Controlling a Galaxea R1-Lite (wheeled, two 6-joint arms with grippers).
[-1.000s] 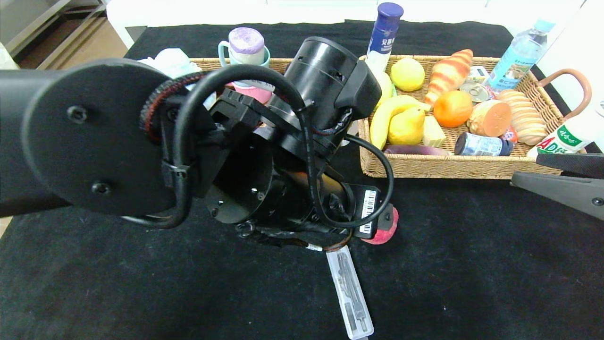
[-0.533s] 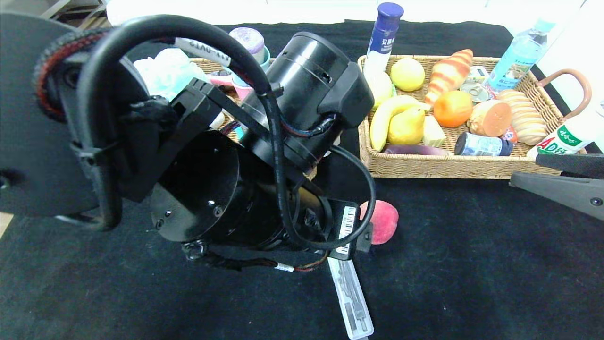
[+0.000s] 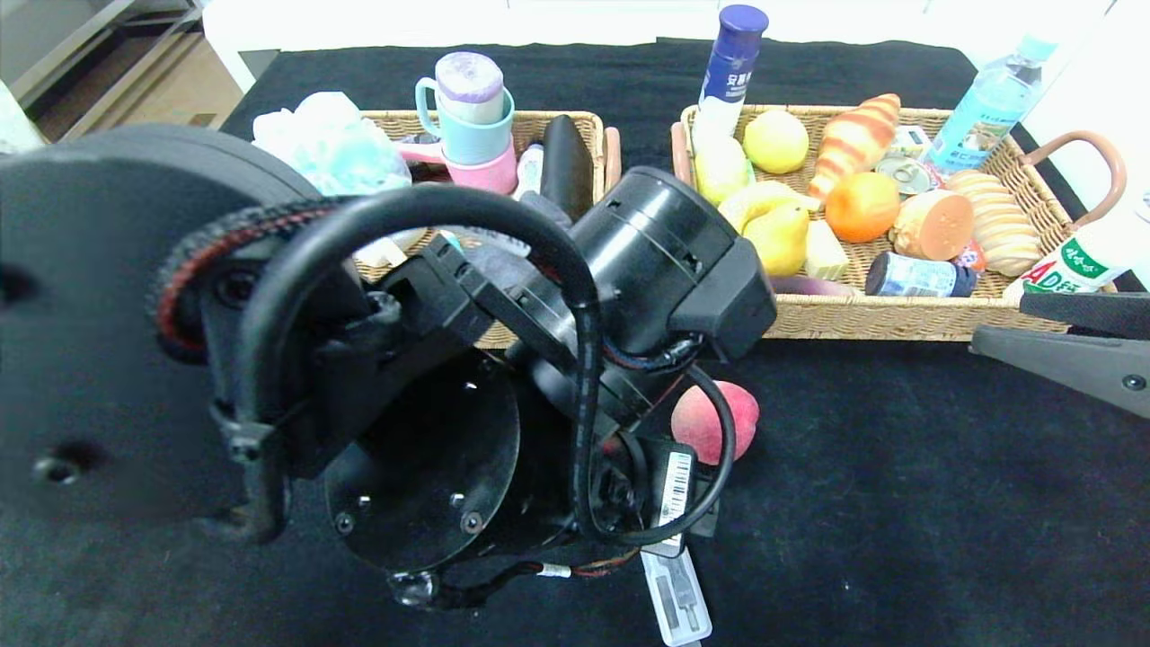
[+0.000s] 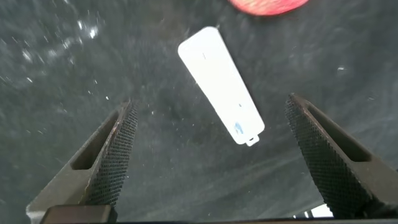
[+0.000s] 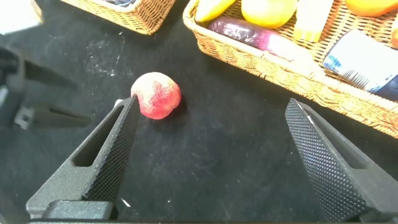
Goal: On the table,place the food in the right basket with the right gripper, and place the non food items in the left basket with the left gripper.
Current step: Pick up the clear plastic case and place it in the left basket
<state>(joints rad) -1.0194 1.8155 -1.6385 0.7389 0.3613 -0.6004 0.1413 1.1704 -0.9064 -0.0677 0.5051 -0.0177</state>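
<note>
A slim translucent compass case lies flat on the black tabletop, near a peach. The left gripper hangs above it, jaws wide apart. The right gripper, also spread, is aimed near the peach. The case is judged light, rigid and slippery, best pinched across its narrow width.

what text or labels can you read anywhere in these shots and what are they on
"AD": green and white bottle leaning at the right basket's near corner.
Blue-capped bottle: white characters, too small to read.
Water bottle: print unreadable.
Left arm's barcode sticker: bars only.
Jar and can: print too blurred.
</note>
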